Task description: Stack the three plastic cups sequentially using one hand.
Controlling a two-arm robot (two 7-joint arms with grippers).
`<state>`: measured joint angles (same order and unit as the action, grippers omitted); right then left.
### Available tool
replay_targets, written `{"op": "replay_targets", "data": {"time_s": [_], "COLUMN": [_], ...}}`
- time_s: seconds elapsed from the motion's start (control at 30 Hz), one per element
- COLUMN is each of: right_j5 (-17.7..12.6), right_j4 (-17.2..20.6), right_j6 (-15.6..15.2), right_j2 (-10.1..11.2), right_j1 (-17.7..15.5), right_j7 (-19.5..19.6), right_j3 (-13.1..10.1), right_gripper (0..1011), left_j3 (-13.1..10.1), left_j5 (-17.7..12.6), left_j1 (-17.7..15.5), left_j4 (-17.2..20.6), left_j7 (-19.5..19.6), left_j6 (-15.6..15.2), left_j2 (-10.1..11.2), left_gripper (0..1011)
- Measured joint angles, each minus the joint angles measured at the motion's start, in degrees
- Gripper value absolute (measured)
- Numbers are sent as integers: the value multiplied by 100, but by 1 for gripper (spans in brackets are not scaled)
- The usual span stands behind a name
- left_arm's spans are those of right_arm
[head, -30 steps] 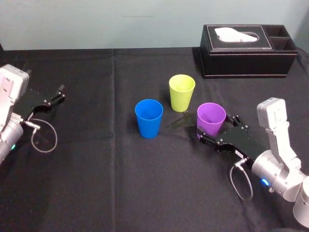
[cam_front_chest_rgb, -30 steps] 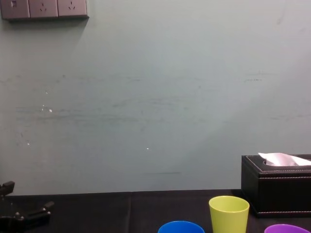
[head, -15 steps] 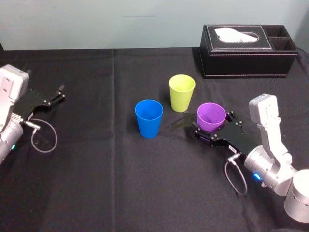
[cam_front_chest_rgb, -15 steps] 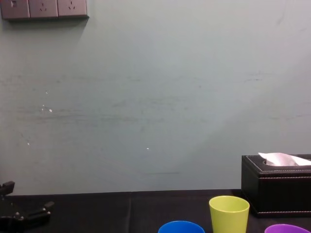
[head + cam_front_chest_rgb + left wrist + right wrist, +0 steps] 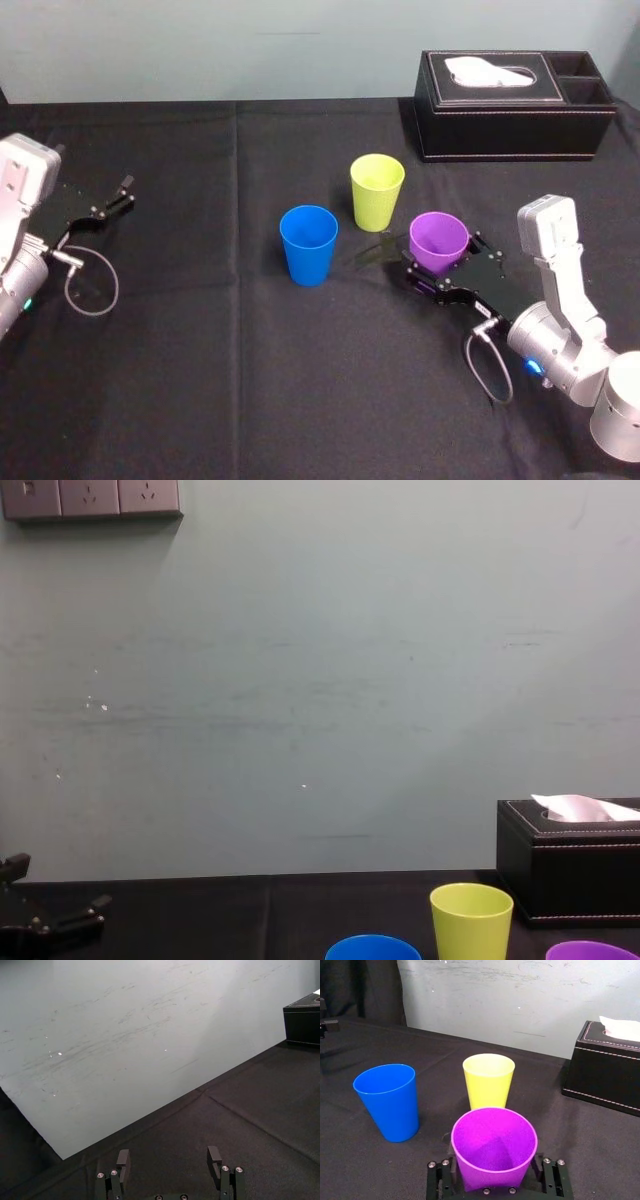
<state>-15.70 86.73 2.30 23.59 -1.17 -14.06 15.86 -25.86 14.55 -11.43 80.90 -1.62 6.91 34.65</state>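
Purple cup (image 5: 438,243) stands upright on the cloth at right of centre, and it is now bracketed by the right gripper (image 5: 440,262). A second ago that gripper sat nearer and further right, just touching the cup's near side. Since then it has slid in, so one black finger (image 5: 453,1159) lies against each side of the lower wall. We read the fingers as closed onto the cup, holding it. The base is not yet lifted and the cup has barely moved.

We judge the first pick is secured, so the next move is a lift and a carry over another cup.

Blue cup (image 5: 308,245) stands to the left, well apart. Yellow-green cup (image 5: 377,191) stands just beyond, a little left, near the purple one. Both are upright, mouths up, with nothing nested in them.

Left gripper (image 5: 169,1152) is parked at the far left, fingers spread wide with nothing between them.

Black cloth (image 5: 200,350) covers the whole table, with a fold line running near to far. Black tissue box (image 5: 513,105) sits at the far right against a pale green wall (image 5: 320,680), with sockets (image 5: 90,497) high on the left.
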Motion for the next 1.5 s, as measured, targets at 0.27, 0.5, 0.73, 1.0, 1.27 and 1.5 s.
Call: {"op": "replay_targets", "data": {"time_s": [0.27,0.5,0.73,1.0,1.27,1.5], "right_j5": [-9,-2,5,-337,-534,-491], "right_j4": [7,69,375,724,502,56], "right_j6": [0,-42,-338,-1115,-1573,-1674], "right_j2": [4,4,48,91,21,-161], "right_j1": [-5,-19,-7,432,1142,1753], "right_j7": [0,-18,-167,-542,-669,-653], "right_j3": [0,-35,-167,-315,-138,183], "right_gripper": [736,726,726,726,726,726], "left_j3": [0,0,0,0,0,0], "left_j5": [0,0,0,0,0,0], "left_j1": [0,0,0,0,0,0], "left_j4": [0,0,0,0,0,0], "left_j7": [0,0,0,0,0,0], "left_j6": [0,0,0,0,0,0], "left_j2": [0,0,0,0,0,0], "left_gripper": [1010,1010,1010,1010,1010,1010]}}
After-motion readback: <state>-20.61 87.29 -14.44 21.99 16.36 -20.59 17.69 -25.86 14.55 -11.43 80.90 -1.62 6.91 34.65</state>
